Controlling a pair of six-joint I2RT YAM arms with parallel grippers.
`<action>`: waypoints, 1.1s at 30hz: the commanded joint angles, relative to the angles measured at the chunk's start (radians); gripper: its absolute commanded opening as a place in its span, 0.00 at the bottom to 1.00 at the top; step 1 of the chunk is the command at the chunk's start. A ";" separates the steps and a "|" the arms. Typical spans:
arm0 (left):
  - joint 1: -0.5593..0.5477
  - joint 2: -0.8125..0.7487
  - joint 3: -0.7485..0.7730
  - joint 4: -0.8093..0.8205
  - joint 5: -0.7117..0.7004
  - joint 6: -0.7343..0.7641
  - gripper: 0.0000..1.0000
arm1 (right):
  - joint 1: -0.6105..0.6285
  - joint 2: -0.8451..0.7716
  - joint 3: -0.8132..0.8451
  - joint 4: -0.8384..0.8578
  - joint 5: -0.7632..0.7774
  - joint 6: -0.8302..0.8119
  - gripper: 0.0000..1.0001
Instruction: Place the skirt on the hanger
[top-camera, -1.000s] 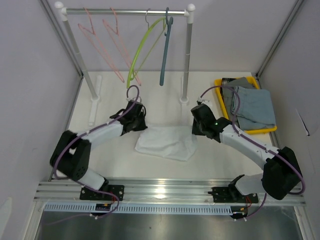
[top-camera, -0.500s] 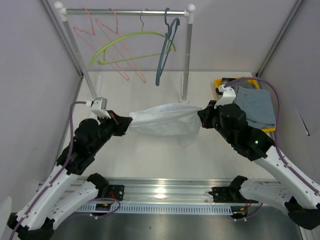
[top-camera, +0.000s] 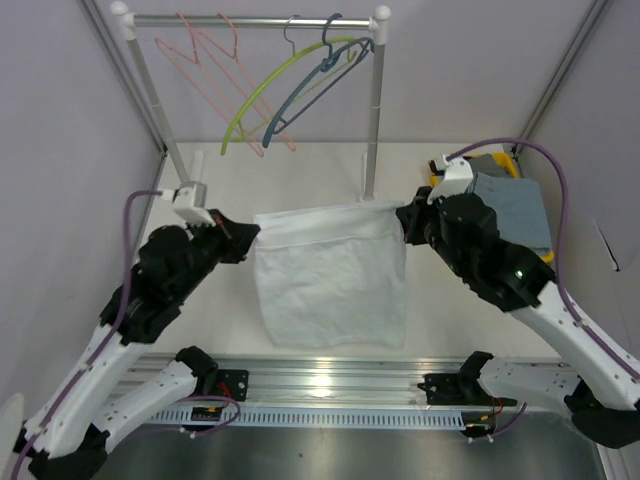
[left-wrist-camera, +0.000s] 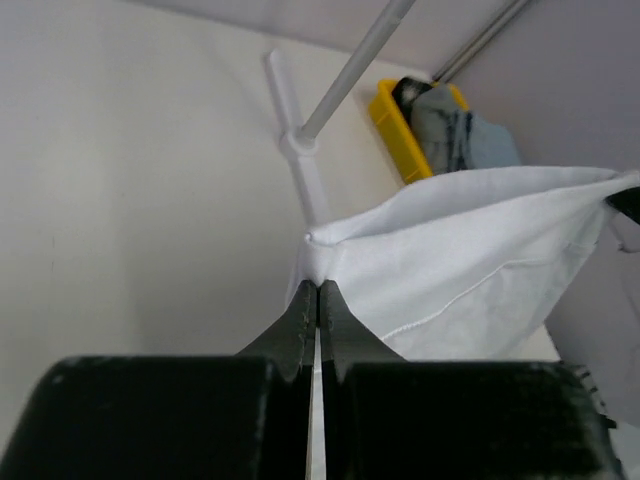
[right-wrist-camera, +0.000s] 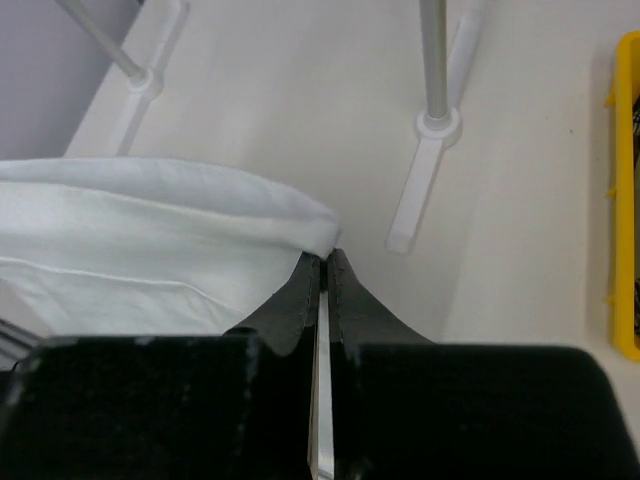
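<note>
The skirt (top-camera: 330, 285) hangs as a flat white sheet between the two grippers, its waistband stretched from one to the other and its hem dangling free below them, above the table (top-camera: 300, 185). The left gripper (top-camera: 250, 232) is clenched on one waistband corner and the right gripper (top-camera: 403, 222) is clamped on the opposite corner. Each wrist view shows fingers pressed together with only a small fold of cloth pinched at the very tips. Ahead of both grippers and higher up, the rail (top-camera: 250, 20) carries the hangers: pink hangers (top-camera: 215, 50) beyond the left gripper, and a green hanger (top-camera: 270, 85) and a blue hanger (top-camera: 305, 85) more toward the right gripper's side, both tilted well off plumb. The step in hand looks like lifting the skirt and spreading it out. Since the bite on each corner is shallow, the arms should rise together and avoid pulling further apart, or a corner could slip out. Keeping the waistband level and lightly taut gives a straight edge to spread the cloth from. The rack post (top-camera: 373, 120) stands just beyond the right gripper, so that side needs to lift clear before moving forward. The tilted hangers are probably not at rest, so a slow approach seems wise.
</note>
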 joint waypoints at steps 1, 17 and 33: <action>0.006 0.163 -0.023 0.039 -0.053 -0.010 0.00 | -0.191 0.106 -0.035 0.049 -0.138 -0.027 0.00; 0.129 0.583 -0.069 0.375 0.096 -0.033 0.00 | -0.428 0.364 -0.189 0.255 -0.391 0.033 0.00; 0.065 0.168 -0.603 0.321 0.225 -0.156 0.47 | -0.191 -0.029 -0.761 0.241 -0.246 0.453 0.60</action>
